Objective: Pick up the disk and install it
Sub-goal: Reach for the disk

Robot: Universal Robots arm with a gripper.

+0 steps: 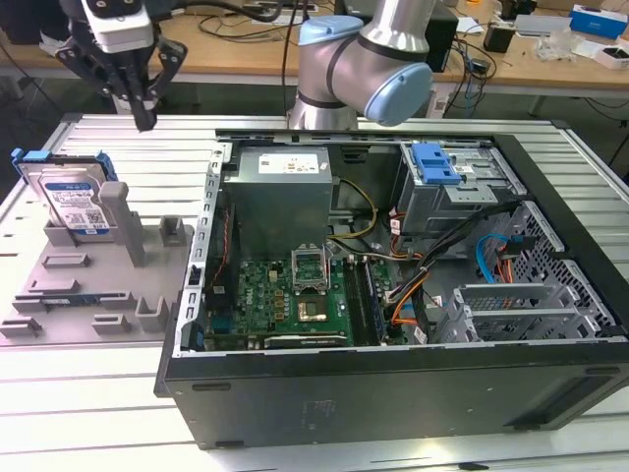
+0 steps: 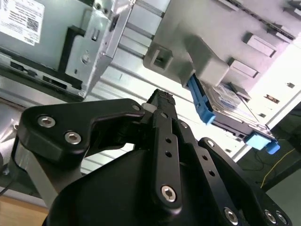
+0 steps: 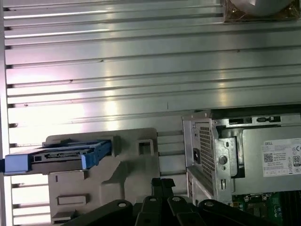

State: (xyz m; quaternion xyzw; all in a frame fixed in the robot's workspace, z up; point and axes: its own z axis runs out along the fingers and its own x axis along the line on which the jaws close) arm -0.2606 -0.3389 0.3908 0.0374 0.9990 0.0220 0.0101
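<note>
Gripper (image 1: 144, 120) hangs empty with its fingers pressed together, up beyond the disk (image 1: 74, 202) and clear of it. The disk leans on edge in a grey holder (image 1: 108, 295) on the ribbed metal table (image 1: 128, 143), at the exterior view's left of the open computer case (image 1: 393, 403).
</note>
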